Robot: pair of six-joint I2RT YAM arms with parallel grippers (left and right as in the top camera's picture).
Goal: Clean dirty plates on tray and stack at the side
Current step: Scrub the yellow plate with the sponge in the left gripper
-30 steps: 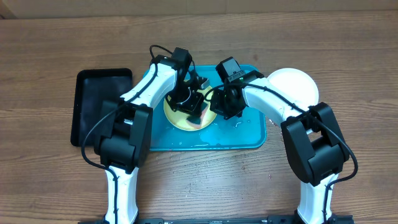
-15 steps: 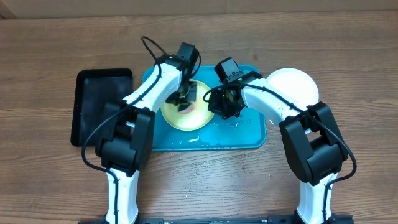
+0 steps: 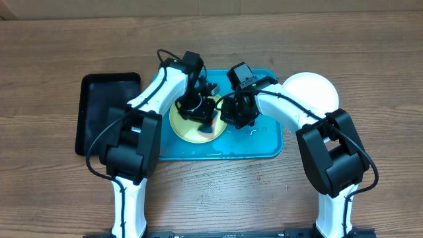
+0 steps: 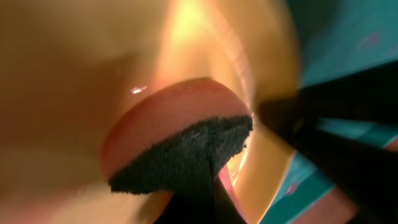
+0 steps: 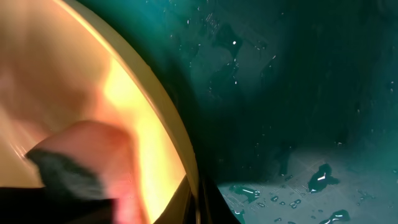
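Observation:
The yellow-green plate [image 3: 185,129] lies on the turquoise tray [image 3: 258,142], left of centre. My left gripper [image 3: 198,109] is shut on a pink sponge with a black scrub face [image 3: 209,127] and presses it on the plate's inside. In the left wrist view the sponge [image 4: 174,124] rests on the plate [image 4: 74,74]. My right gripper [image 3: 232,116] is shut on the plate's right rim; the rim [image 5: 180,143] runs between its fingers [image 5: 198,199]. A white plate [image 3: 312,92] lies on the table right of the tray. The light blue plate is out of view.
A black tray [image 3: 106,109] lies left of the turquoise tray. Water drops [image 5: 320,177] and red specks lie on the tray floor [image 5: 298,74]. Both arms cross over the tray's back half. Bare wooden table surrounds the trays.
My left gripper swept the sponge to the plate's far side and has come back toward its right near part. The plate shifted slightly. My right gripper stayed on the rim.

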